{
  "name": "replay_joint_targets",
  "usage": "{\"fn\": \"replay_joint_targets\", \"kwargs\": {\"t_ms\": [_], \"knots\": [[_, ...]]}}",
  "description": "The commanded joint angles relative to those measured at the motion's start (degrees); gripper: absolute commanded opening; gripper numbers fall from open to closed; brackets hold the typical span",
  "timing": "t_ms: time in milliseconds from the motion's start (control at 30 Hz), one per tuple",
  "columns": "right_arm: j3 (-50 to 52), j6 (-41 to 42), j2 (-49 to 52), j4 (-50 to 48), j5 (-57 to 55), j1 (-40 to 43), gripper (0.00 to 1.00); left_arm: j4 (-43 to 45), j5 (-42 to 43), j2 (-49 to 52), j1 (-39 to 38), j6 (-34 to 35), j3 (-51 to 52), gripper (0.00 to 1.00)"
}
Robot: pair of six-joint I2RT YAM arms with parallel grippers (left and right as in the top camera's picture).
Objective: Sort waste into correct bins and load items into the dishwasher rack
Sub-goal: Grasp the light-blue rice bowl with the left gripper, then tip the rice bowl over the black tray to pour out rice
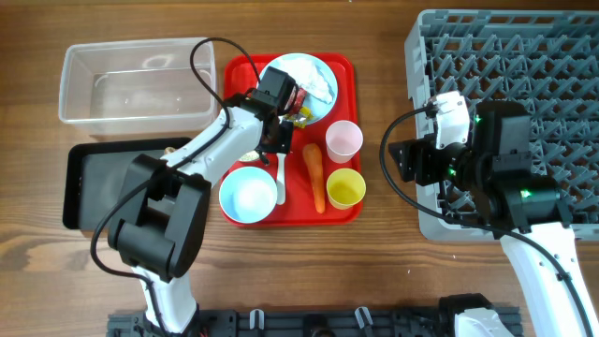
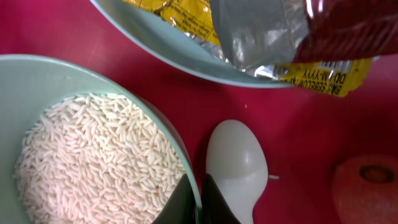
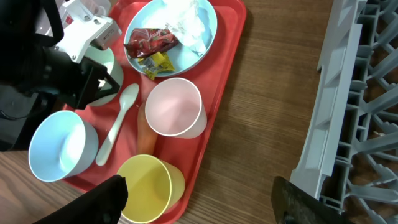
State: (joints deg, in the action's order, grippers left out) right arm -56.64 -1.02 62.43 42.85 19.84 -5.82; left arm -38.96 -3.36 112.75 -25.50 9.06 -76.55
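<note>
My left gripper [image 2: 198, 202] is shut on the rim of a light blue bowl [image 2: 25, 81] full of white rice [image 2: 93, 155] on the red tray; from overhead [image 1: 267, 140] the arm hides most of this bowl. The white spoon [image 2: 236, 162] lies beside it, with the orange carrot [image 2: 367, 186] to the right. The light blue plate [image 1: 318, 70] holds yellow [image 2: 180, 15] and red [image 2: 348, 31] wrappers. My right gripper [image 3: 199, 205] is open and empty near the left edge of the grey rack. The pink cup [image 3: 174, 106] and an empty blue bowl [image 3: 59, 149] stand nearby. I cannot make out the brown lump.
The clear tub [image 1: 136, 84] stands at the back left, with the black tray [image 1: 94, 187] in front of it. The grey rack [image 1: 524, 112] fills the right side. The red tray [image 1: 351, 70] sits mid-table, with bare wood [image 1: 384, 112] between it and the rack.
</note>
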Motion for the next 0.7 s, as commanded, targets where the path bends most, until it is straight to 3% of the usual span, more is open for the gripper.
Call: {"fn": "replay_joint_targets", "kwargs": {"t_ms": [0,367,567,667], "knots": [[-1.4,-0.5,0.4,0.1,-0.9,-0.2,0.77,-3.3,0.3,-3.1,0.7,0.4,-1.8,0.04],[-1.4,-0.5,0.4,0.1,-1.1,-0.2,0.77,-18.0,4.1,-22.2,5.4,6.8,-3.7,0.04],[-1.4,-0.7,0.4,0.1,-2.3,-0.2,0.77,-28.4,13.6,-28.0,19.5,6.3,-3.7,0.04],[-1.4,-0.7,0.4,0.0,-2.3,-0.2,0.77,-29.6,24.5,-27.9,29.2,1.3,-1.9,0.04]]}}
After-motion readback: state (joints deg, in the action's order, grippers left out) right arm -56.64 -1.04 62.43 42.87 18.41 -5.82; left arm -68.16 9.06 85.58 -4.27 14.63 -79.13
